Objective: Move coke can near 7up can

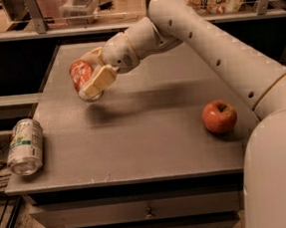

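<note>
My gripper is shut on the coke can, a red can with white lettering and a silver end. It holds the can tilted in the air above the left part of the grey table. The 7up can, white-silver with green markings, lies on its side at the table's front left edge, well below and to the left of the held can. My white arm reaches in from the right.
A red apple sits on the right of the table, close to my arm. Shelves with bags and a clear box stand behind the table. Cables hang at the lower left beside the table.
</note>
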Motion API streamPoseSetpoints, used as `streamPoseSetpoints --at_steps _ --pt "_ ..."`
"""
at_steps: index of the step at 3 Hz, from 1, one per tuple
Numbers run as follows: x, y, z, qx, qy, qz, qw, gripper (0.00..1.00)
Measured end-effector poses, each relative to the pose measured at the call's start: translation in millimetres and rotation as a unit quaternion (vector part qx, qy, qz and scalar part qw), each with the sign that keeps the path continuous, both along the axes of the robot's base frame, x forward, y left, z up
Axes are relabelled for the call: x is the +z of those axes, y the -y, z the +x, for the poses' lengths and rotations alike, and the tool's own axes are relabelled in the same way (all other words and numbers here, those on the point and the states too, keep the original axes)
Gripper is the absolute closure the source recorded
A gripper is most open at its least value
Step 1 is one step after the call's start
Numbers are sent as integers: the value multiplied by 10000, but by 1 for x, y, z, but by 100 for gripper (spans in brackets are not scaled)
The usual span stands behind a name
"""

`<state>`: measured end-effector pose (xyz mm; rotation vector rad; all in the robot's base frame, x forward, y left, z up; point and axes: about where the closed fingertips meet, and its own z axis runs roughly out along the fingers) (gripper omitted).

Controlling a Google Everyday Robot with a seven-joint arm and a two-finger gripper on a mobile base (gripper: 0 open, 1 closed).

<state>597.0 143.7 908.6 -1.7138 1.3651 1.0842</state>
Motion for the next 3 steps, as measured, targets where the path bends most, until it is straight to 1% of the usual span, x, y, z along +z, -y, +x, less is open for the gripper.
streamPoseSetpoints --at_steps 1,2,3 --pt "-5 -20 -28 295 -5 131 9995 100" --pt "-16 -37 -54 494 -20 310 9983 100" --pt "-25 -51 -73 563 -90 524 9970 81"
